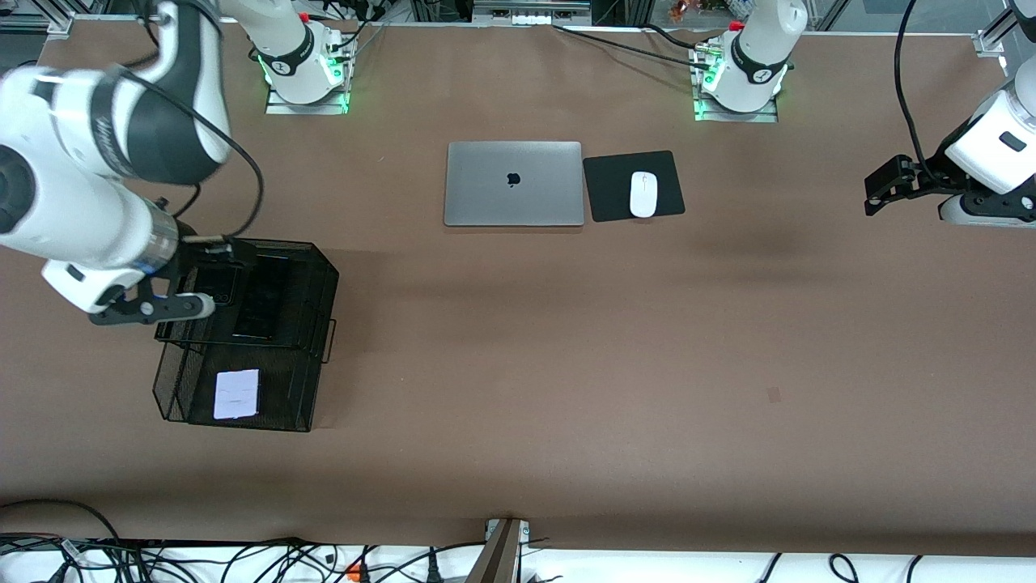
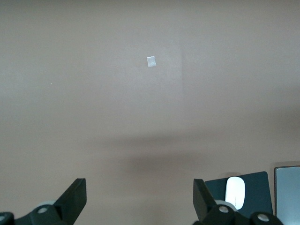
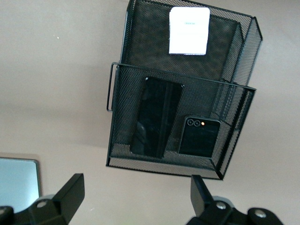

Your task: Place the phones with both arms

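All three phones lie in the black mesh tray (image 1: pixel 316 279) near the surface's edge at the right arm's end: the long black phone (image 3: pixel 156 116) and the small black phone (image 3: pixel 198 136) side by side on its upper tier, the pale phone (image 1: pixel 236 394) on the lower tier. The right pincer (image 1: pixel 174 279) hangs wide and empty over the upper tier, so a descent could catch the mesh wall or nudge the neighbouring phone. The left pincer (image 1: pixel 886 185), also wide and empty, waits over the edge at the left arm's end.

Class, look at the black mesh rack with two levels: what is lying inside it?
The mesh rack holds three phones. On the upper level lie the long black phone and the small black phone, side by side. On the lower level lies the pale phone. The upper level hides part of the lower one.
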Available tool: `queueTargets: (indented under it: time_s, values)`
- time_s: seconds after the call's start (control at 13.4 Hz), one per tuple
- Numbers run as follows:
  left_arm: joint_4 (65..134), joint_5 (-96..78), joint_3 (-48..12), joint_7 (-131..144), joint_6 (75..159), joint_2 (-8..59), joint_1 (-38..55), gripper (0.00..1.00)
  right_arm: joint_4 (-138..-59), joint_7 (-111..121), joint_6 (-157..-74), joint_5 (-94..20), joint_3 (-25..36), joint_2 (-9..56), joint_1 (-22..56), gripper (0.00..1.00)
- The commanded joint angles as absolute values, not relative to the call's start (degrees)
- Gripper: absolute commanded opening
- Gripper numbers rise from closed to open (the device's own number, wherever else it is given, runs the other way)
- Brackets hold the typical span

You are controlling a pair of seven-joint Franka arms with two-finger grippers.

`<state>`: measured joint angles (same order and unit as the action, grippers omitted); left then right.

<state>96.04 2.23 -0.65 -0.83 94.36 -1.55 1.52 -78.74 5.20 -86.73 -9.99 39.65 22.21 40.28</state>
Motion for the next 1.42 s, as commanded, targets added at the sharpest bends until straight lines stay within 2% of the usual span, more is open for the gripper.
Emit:
queueTargets:
  time_s: [0.0,0.37,0.6,0.89,1.34]
  values:
    - [94.7,2.8,-0.5,-1.5,93.4,-1.1,1.7,1.0,-80.9,1.9,-83.7,-4.0,23.5,12.5,26.9,1.0]
    - [94.4,2.8,-0.5,-1.6,93.4,-0.8,1.7,1.0,-84.4,-1.4,-82.8,-1.1,5.6,5.9,5.4,1.0]
    - [94.3,2.8,-0.6,-1.5,93.4,-0.9,1.8,1.0,-86.8,-5.2,-83.7,0.2,-2.9,3.8,-2.0,1.0]
    - [94.3,2.7,-0.5,-1.5,93.3,-0.9,1.7,1.0,-87.3,-4.5,-85.1,1.0,-2.8,4.5,-2.4,1.0]
    - [94.3,2.8,-0.6,-1.5,92.5,-0.9,1.7,1.0,-87.8,-0.4,-86.0,1.1,2.2,4.2,1.6,1.0]
